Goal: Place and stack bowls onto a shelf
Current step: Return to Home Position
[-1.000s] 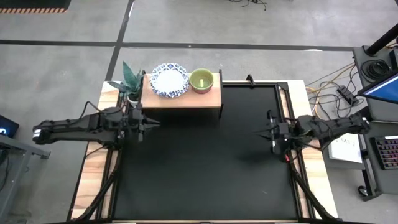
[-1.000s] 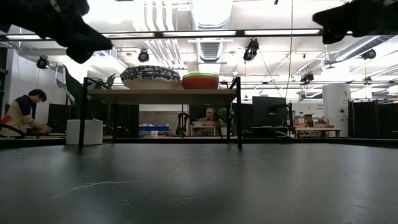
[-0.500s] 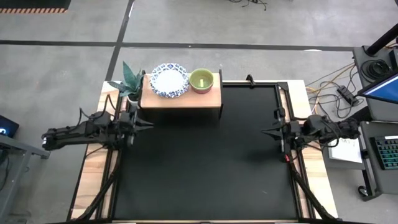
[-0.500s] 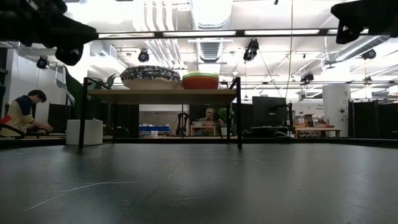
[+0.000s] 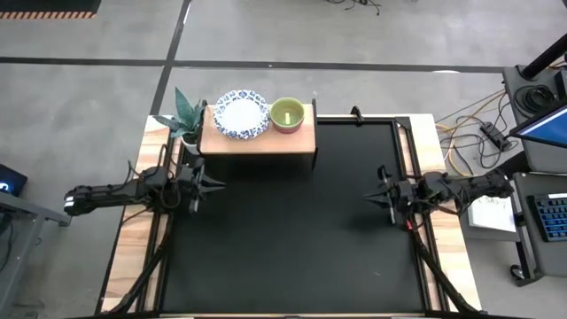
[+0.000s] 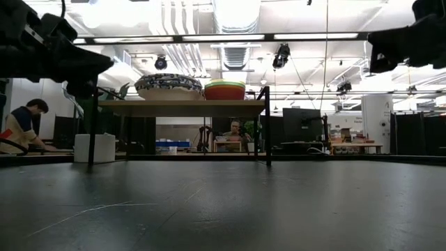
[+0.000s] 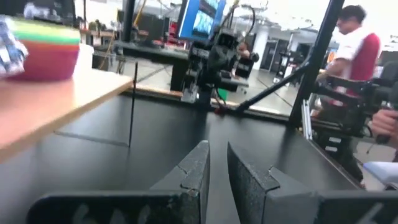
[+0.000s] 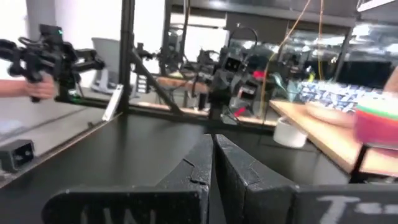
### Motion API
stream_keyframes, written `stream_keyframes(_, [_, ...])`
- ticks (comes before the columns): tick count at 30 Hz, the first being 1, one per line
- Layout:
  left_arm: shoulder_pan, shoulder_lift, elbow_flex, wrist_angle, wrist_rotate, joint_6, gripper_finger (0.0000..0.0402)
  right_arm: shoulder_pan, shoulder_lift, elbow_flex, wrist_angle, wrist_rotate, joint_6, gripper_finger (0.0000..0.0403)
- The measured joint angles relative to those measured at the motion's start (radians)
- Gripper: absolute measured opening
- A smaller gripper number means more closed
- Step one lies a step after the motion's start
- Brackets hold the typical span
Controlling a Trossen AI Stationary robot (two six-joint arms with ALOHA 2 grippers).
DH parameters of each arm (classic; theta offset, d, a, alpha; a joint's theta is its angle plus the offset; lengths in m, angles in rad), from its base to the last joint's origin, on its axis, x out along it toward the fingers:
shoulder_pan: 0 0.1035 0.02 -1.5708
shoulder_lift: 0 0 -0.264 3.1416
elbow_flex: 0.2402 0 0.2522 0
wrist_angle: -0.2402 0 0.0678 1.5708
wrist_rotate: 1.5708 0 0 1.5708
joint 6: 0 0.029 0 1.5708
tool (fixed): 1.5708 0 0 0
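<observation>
The light-wood shelf (image 5: 259, 140) stands at the table's far edge on thin black legs. On it sit a stack of white bowls with blue patterned rims (image 5: 243, 114) and, to its right, a stack of plain bowls with the yellow-green one on top (image 5: 287, 114). In the low view the patterned stack (image 6: 168, 86) and the coloured stack (image 6: 224, 90) rest on the plank (image 6: 181, 108). My left gripper (image 5: 214, 184) hovers slightly open and empty near the table's left edge, in front of the shelf's left end. My right gripper (image 5: 368, 197) hovers shut and empty near the right edge.
A potted plant (image 5: 184, 115) in a white pot (image 6: 94, 148) stands left of the shelf. The black mat (image 5: 292, 239) covers the table between the arms. People show in the room beyond, one at the left (image 6: 21, 125) and one behind the shelf (image 6: 233, 132).
My left arm has drawn back toward the table's left edge and a little toward the near edge, and has sunk lower. My right gripper has sunk a little and gone slightly toward the near edge. The bowls and the shelf have stayed put.
</observation>
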Motion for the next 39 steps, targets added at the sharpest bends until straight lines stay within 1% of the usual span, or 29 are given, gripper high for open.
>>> stream_keyframes(3, [0.000, 0.005, 0.000, 0.010, 0.000, 0.017, 0.0039, -0.003, 0.006, -0.002, -0.027, -0.016, 0.050, 0.0009])
stream_keyframes(7, [0.000, 0.011, 0.000, -0.014, -0.003, 0.010, 0.0039, -0.004, 0.014, -0.002, -0.015, -0.023, 0.051, 0.0009])
stream_keyframes(10, [0.000, 0.023, 0.000, -0.017, -0.019, -0.033, 0.0039, -0.004, 0.014, -0.002, -0.015, 0.031, 0.051, 0.0009])
stream_keyframes(13, [0.000, 0.037, 0.000, -0.020, -0.036, -0.084, 0.0039, -0.004, 0.016, -0.002, -0.023, 0.058, 0.103, 0.0009])
stream_keyframes(16, [0.000, 0.055, 0.000, -0.021, -0.037, -0.020, 0.0039, -0.004, 0.016, -0.003, -0.055, 0.067, 0.145, 0.0009])
stream_keyframes(20, [0.000, 0.079, 0.000, -0.021, -0.037, 0.086, 0.0039, -0.004, 0.020, -0.003, -0.067, 0.087, 0.053, 0.0009])
stream_keyframes(25, [0.000, 0.105, 0.005, -0.027, -0.037, 0.095, 0.0039, -0.004, 0.023, -0.003, -0.068, 0.088, -0.054, 0.0009])
stream_keyframes(39, [0.000, 0.138, 0.010, -0.024, -0.037, 0.098, 0.0039, -0.004, 0.023, -0.003, -0.070, 0.088, -0.060, 0.0009])
